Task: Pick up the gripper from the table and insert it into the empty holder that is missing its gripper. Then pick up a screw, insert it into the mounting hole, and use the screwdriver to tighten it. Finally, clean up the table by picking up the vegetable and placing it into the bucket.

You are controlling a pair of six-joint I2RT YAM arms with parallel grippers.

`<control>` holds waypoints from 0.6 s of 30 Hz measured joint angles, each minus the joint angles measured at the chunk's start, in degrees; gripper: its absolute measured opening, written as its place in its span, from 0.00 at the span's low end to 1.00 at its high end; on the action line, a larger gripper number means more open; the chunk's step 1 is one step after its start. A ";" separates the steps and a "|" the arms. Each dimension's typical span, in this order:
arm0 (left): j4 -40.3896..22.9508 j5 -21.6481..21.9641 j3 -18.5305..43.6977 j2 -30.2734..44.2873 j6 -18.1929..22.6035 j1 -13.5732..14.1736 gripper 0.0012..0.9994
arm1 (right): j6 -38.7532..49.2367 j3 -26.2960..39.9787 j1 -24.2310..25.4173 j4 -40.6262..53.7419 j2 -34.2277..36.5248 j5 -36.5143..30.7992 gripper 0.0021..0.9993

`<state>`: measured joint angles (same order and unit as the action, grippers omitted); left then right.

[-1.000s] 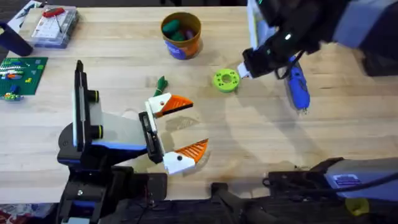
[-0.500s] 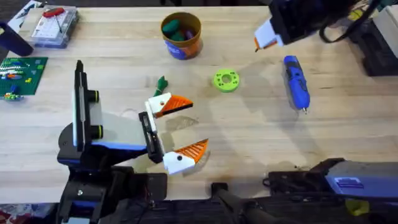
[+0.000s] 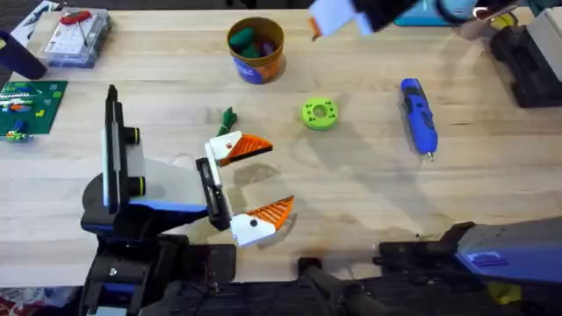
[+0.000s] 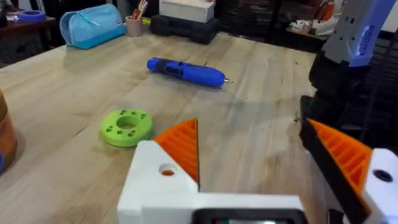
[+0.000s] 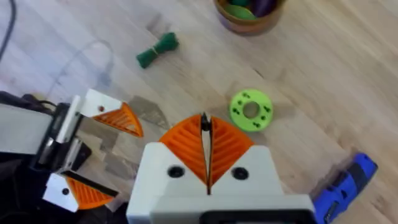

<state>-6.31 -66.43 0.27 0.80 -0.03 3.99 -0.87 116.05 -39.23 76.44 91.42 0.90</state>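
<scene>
Now the vegetable (image 3: 228,117) lies on the surface (image 3: 351,193), just beyond the left end effector (image 3: 255,182), whose orange pads spread wide on nothing. The bucket (image 3: 255,50) stands farther back, already holding toy pieces. The right end effector (image 5: 206,149) hangs high with pads pressed together, empty. Judged from this, clearing up is the step in hand — either arm should descend over the leafy top and pinch across it. The screwdriver (image 3: 419,117) rests well to the right, the lime-green disc (image 3: 319,113) between; neither blocks the path.

right gripper (image 3: 327,17) blurred (cut by top edge), bucket (image 5: 247,17) cropped
</scene>
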 joint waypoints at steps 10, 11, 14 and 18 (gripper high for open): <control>0.00 0.00 0.00 0.00 0.00 0.00 0.99 | 2.99 6.09 -8.98 2.65 8.12 0.58 0.00; 0.00 0.00 0.00 0.00 0.00 0.00 0.99 | 3.19 6.13 -9.77 2.84 8.17 0.68 0.00; -0.02 0.00 0.00 0.00 -0.01 0.00 0.99 | 3.73 6.37 -12.08 2.96 8.18 0.91 0.00; 0.00 0.00 0.00 0.00 -0.01 0.00 0.99 | 5.50 6.60 -15.01 3.73 8.18 0.94 0.00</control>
<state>-6.31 -66.43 0.27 0.80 -0.04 3.99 4.63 122.65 -54.24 80.18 99.60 1.83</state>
